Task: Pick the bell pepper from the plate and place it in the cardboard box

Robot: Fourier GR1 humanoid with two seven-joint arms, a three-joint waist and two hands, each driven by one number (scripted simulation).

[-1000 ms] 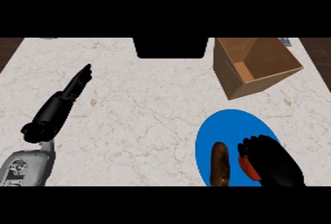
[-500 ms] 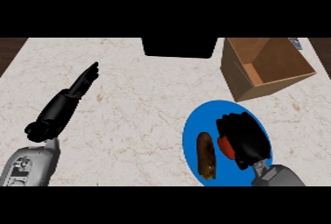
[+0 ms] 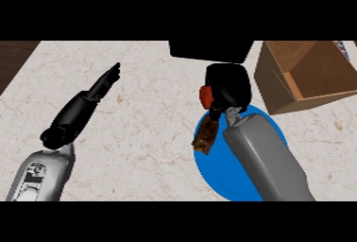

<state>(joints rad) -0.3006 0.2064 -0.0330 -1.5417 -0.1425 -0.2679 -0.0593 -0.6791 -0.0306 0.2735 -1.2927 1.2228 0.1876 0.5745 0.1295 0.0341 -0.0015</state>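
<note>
At the near edge, two grey forearms are being shown coming in over the pale stone counter (image 3: pixel 153 142). Small dark marks are being seen on the cover of the left forearm (image 3: pixel 38 172), but they are too small to be read. The right forearm (image 3: pixel 268 160) is being stretched across a blue plate (image 3: pixel 217 176), and much of the plate is being hidden by it. A brown piece of food (image 3: pixel 206 136) is being left lying on the plate, near its left rim, just beside the arm. A little farther on, the red bell pepper (image 3: pixel 206 96) is being held by the right hand (image 3: pixel 230 85). The black fingers are being curled round it, so only its left side is being shown. The pepper is being seen over the far rim of the plate, off the plate's blue middle and not in the box. How high it is being held cannot be told. On the other side, the left hand (image 3: pixel 83 106) is being kept well apart from the plate, with its fingers straight and pressed together, pointing away and a little to the right, and nothing is being held or touched by it. Farther back on the right, the open cardboard box (image 3: pixel 273 85) is being shown just beside the right hand. At the far edge, a flat black thing (image 3: pixel 209 49) is being seen, and a dark wooden strip (image 3: pixel 14 56) is being shown in the far left corner.
</note>
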